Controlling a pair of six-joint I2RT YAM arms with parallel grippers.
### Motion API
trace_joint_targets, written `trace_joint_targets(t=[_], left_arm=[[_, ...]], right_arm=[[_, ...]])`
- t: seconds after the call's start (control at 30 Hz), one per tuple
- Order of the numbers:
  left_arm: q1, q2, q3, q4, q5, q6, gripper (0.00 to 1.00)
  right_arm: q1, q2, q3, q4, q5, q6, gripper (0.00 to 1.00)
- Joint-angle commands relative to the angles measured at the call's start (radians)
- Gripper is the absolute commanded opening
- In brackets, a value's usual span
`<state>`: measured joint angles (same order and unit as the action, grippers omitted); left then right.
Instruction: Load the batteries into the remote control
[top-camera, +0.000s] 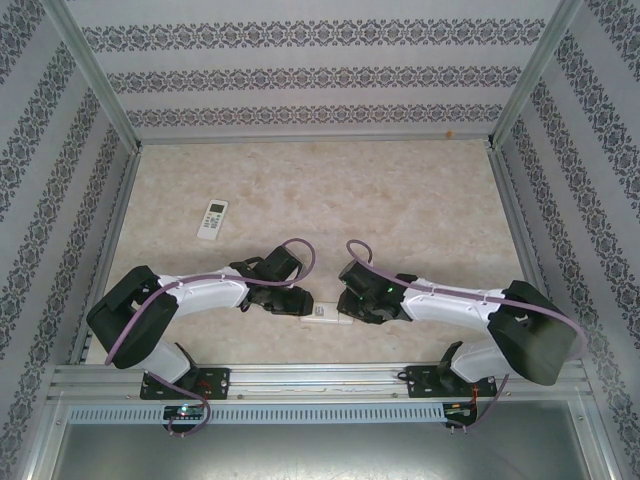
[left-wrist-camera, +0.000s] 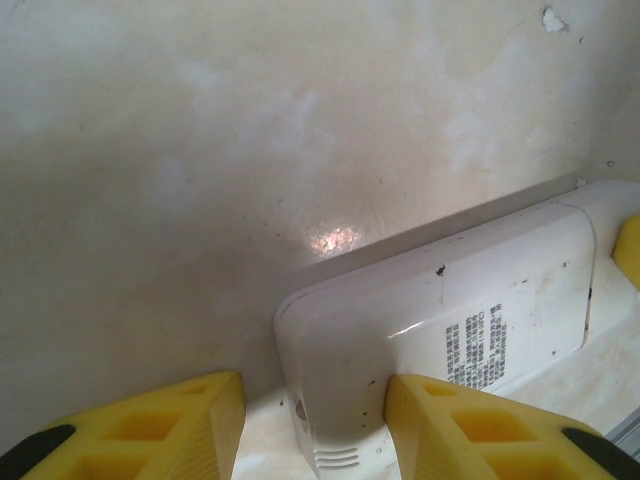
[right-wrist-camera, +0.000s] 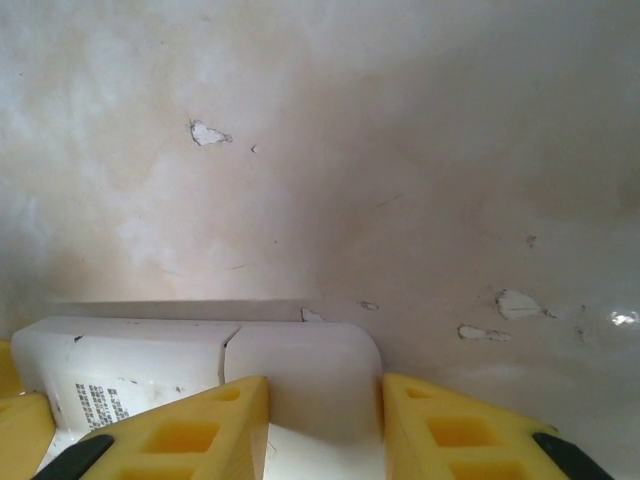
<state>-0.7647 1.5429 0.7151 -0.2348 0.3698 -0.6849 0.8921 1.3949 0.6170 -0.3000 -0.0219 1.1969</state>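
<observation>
White remote control (top-camera: 325, 316) flat on the surface (top-camera: 400, 200), close to the near edge, about midway between the two arm bases, back with printed label facing up. Flanked at both ends: left end effector (left-wrist-camera: 315, 395) at its left end, right end effector (right-wrist-camera: 325, 390) at its right end.

From the left wrist: rounded end of the remote control between the yellow fingers (left-wrist-camera: 480, 430), jaws apart. One finger overlapping the casing, a sliver of surface showing between the other finger and the casing. Clamped or merely straddling: cannot tell.

From the right wrist: plain end panel past a seam sitting in the gap between parted jaws. One finger just beside the end edge, the other overlapping the body. Grasping or released: cannot tell.

Second remote (top-camera: 212, 219) well apart, farther back and to the left, face up.
</observation>
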Motion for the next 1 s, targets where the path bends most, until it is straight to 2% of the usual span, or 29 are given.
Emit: trace_joint_targets(t=[0.0,0.2,0.33,0.47,0.53,0.63,0.7,0.77,0.8,0.87,0.9,0.97], left_arm=[[-0.015,0.08,-0.014,0.072,-0.074,0.004,0.44],[-0.015,0.078,-0.02,0.096,-0.048,0.008,0.44],[-0.016,0.099,-0.02,0.153,0.0,-0.014,0.44],[-0.018,0.108,-0.019,0.2,0.008,-0.038,0.45],[-0.018,0.087,-0.025,0.197,-0.026,-0.051,0.49],[-0.008,-0.003,-0.06,0.182,-0.108,-0.084,0.66],[0.004,-0.093,-0.082,0.159,-0.151,-0.105,0.77],[0.018,-0.188,-0.096,0.114,-0.193,-0.118,0.85],[0.026,-0.241,-0.099,0.084,-0.221,-0.126,0.89],[0.048,-0.338,-0.107,0.024,-0.269,-0.144,0.94],[0.065,-0.389,-0.114,-0.001,-0.284,-0.158,0.95],[0.107,-0.477,-0.134,-0.035,-0.285,-0.191,0.97]], right_arm=[[-0.01,0.115,-0.039,-0.085,0.05,0.037,0.29],[0.045,0.164,-0.004,0.087,-0.071,0.142,0.23],[0.091,0.141,0.045,0.183,-0.102,0.222,0.18],[0.157,0.102,0.077,0.198,-0.051,0.285,0.23],[0.163,0.061,0.088,0.104,0.01,0.248,0.3],[0.156,-0.056,0.092,-0.062,0.185,0.08,0.4],[0.151,-0.138,0.094,-0.115,0.293,-0.121,0.52],[0.144,-0.193,0.108,-0.12,0.336,-0.366,0.66],[0.141,-0.212,0.122,-0.121,0.343,-0.491,0.75],[0.14,-0.227,0.136,-0.076,0.282,-0.756,0.85],[0.14,-0.225,0.136,-0.054,0.233,-0.884,0.89],[0.142,-0.194,0.142,-0.051,0.148,-1.071,0.9]])
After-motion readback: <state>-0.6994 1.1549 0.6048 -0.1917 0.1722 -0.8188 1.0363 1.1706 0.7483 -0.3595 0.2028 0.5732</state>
